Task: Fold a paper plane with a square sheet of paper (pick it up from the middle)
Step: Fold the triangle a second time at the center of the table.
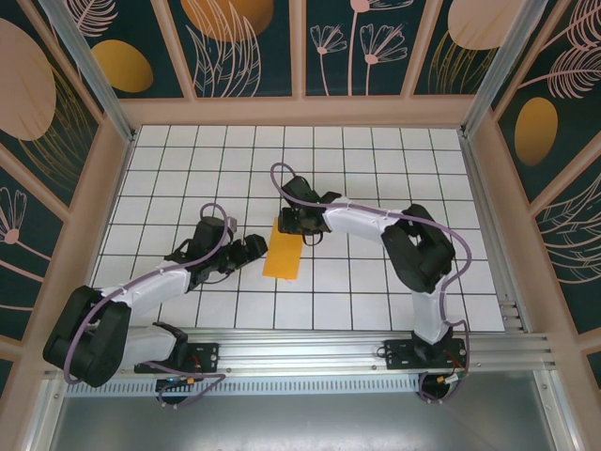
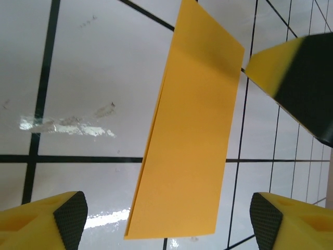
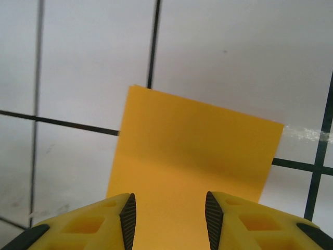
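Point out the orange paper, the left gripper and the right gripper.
orange paper [image 1: 283,252], overhead view, middle of its upper face.
left gripper [image 2: 169,216], left wrist view, midway between its fingertips.
right gripper [image 3: 170,219], right wrist view, midway between its fingertips.

Far end of paper [image 1: 283,256], apparently under right tool [image 1: 293,225].

Folded orange sheet [image 1: 283,252] on gridded table [image 1: 376,282], left gripper [image 1: 255,250] beside, right gripper [image 1: 293,225] at far end

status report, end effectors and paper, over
Left end effector open, beside the folded square sheet of paper. Right end effector open over its far end. Sheet lying on the table, nothing else in the way.
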Controlling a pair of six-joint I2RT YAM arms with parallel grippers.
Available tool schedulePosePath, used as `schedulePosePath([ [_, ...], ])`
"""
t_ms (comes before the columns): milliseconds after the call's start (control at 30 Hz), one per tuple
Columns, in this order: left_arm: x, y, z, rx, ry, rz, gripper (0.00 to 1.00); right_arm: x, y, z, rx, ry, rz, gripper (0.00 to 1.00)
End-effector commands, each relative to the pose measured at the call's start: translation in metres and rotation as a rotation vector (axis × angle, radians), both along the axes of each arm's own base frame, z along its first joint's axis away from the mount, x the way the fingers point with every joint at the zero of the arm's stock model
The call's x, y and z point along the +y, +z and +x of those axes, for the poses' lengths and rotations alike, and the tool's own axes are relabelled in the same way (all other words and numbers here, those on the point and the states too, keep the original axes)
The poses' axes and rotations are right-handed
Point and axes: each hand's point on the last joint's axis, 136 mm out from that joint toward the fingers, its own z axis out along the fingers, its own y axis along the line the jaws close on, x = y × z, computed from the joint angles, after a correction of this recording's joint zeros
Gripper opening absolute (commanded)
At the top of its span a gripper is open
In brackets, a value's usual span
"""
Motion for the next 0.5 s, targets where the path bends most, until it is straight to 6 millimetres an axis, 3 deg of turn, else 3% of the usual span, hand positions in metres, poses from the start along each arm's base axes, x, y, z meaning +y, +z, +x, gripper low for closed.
schedulePosePath([
  [0, -0.008, -0.005, -0.009, 0.047, -0.029, -0.035, 0.82, -0.008, -0.019, 0.003, 0.048, -0.066, -0.066, 0.43],
  [467, -0.027, -0.018, -0.035, 0.138, -0.112, -0.046, 0.82, -0.028, -0.067, -0.011, 0.156, -0.102, -0.095, 0.43],
])
